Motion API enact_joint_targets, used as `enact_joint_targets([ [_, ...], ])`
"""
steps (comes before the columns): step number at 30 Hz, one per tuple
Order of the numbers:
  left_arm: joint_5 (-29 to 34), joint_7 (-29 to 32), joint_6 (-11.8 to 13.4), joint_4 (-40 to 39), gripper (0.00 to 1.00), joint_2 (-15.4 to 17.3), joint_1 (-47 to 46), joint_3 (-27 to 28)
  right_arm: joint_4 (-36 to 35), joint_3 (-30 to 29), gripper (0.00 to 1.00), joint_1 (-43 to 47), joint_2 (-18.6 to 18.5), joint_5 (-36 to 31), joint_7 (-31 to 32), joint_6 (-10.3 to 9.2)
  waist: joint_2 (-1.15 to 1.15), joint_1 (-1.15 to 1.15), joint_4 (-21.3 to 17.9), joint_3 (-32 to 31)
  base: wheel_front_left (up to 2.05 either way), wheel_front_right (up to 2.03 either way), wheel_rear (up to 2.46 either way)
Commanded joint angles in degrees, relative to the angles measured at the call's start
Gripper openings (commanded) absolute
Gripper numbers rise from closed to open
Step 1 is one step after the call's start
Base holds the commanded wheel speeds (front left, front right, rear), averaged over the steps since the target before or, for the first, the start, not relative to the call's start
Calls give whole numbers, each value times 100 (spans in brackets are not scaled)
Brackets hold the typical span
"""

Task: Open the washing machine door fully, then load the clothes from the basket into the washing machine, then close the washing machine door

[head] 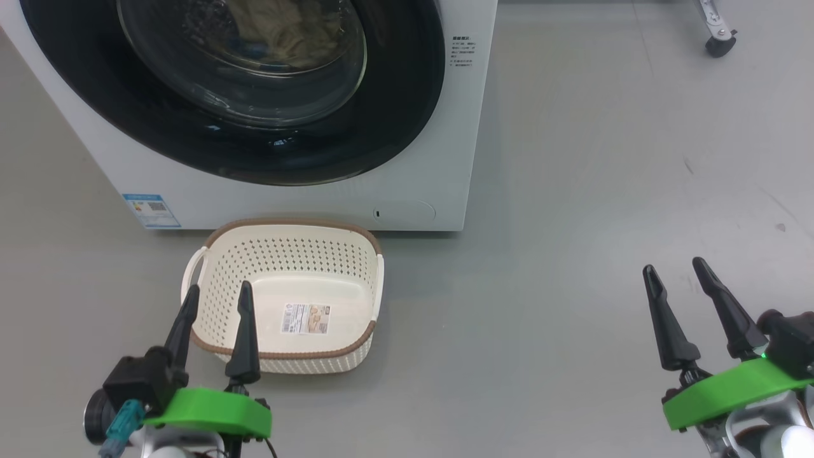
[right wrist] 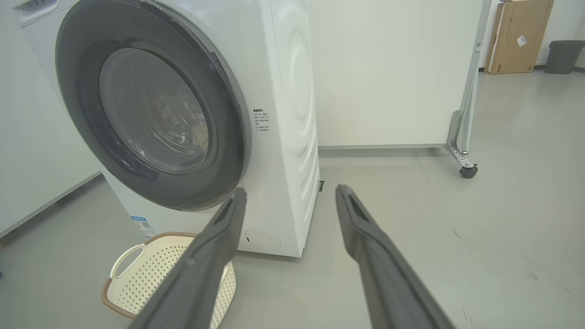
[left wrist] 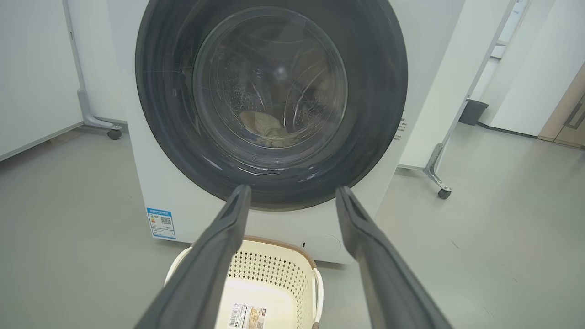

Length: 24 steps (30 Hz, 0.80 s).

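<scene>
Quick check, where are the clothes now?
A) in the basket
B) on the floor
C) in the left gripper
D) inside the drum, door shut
D: the clothes show through the glass of the shut washing machine door, and the basket lies bare.

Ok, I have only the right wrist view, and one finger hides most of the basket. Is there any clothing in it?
Observer: No. In the head view the basket is bare down to the label on its base.
Operator: Then where are the clothes?
Observer: Pale fabric lies behind the glass of the closed washing machine door.
Operator: And the left gripper?
Observer: The left gripper hangs above the basket's near side, jaws open, holding nothing.
</scene>
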Motion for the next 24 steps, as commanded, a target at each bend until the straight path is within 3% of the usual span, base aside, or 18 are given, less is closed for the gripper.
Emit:
enact_joint_targets([
  [1, -14, -14, 33, -193, 100, 114, -151, 181, -183, 110, 100, -104, -39, 24, -8, -20, 0, 0, -2, -5, 0, 0, 0],
  [23, -39, -66, 101, -206, 100, 178, -175, 108, -97, 210, 100, -119, -39, 66, -31, -20, 0, 0, 5, 3, 0, 0, 0],
  [24, -39, -73, 100, -207, 0, 183, -177, 103, -95, 218, 0, -121, -39, 70, -33, -20, 0, 0, 3, 3, 0, 0, 0],
])
